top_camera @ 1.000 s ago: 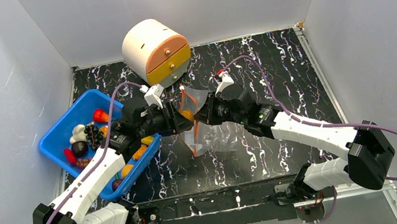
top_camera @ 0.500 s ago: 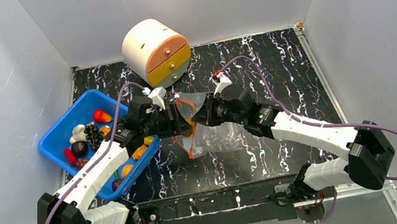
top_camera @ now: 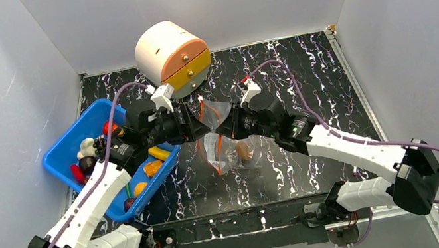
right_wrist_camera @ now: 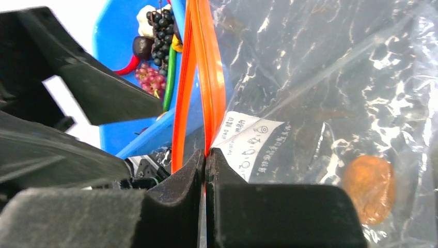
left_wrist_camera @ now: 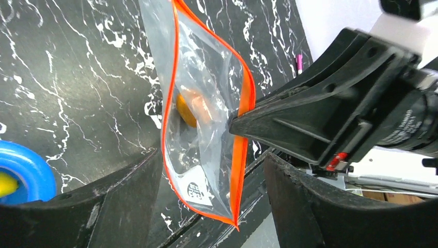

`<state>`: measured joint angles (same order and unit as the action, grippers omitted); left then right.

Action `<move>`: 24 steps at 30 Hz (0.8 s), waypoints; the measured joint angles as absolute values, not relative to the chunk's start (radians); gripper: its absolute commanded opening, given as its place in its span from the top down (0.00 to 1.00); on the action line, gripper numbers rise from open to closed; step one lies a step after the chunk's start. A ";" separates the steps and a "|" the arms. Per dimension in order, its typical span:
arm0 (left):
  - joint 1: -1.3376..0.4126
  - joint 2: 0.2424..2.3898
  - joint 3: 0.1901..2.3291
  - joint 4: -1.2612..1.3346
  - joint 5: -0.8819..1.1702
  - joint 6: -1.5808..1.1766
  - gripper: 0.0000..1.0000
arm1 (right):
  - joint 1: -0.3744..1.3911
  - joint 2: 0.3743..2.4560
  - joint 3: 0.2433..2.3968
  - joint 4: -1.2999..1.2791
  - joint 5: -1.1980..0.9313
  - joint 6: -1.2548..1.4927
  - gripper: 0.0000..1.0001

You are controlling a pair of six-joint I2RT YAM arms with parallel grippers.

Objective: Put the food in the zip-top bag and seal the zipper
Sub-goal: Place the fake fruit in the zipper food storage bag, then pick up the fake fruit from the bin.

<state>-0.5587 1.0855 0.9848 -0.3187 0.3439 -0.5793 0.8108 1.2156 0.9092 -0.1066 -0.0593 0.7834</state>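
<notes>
Right end effector [right_wrist_camera: 205, 155] is pinched on the zipper [right_wrist_camera: 214, 93] at the mouth of the zip-top bag [top_camera: 230, 152], and the left end effector [left_wrist_camera: 212, 160] gapes wide and empty just beside that mouth. One orange round fruit [right_wrist_camera: 369, 188] shows dimly through the bag's crinkled plastic; the other food [top_camera: 92, 152] lies left of the bag in the blue bin [top_camera: 71, 139], partly hidden by the left arm [top_camera: 91, 199].

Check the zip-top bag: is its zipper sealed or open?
Open. The zipper's two orange strips stand apart in the left wrist view; an orange fruit lies inside the bag.
</notes>
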 measured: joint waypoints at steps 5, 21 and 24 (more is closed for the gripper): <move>-0.559 1.082 1.109 -0.430 0.258 -0.540 0.39 | 0.811 1.141 0.907 -0.174 -0.013 0.733 1.00; -0.480 1.166 1.208 -0.730 -0.192 -0.502 0.49 | 0.811 0.955 0.904 -0.289 0.101 0.662 1.00; -0.360 1.166 1.177 -0.716 -0.186 -0.509 0.49 | 0.811 0.926 0.900 -0.290 0.107 0.660 1.00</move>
<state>-0.3599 1.1664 1.1774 -0.7158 -0.1864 -0.5095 0.8108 0.9257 0.8997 -0.2897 0.1066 0.6601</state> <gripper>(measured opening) 0.513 0.009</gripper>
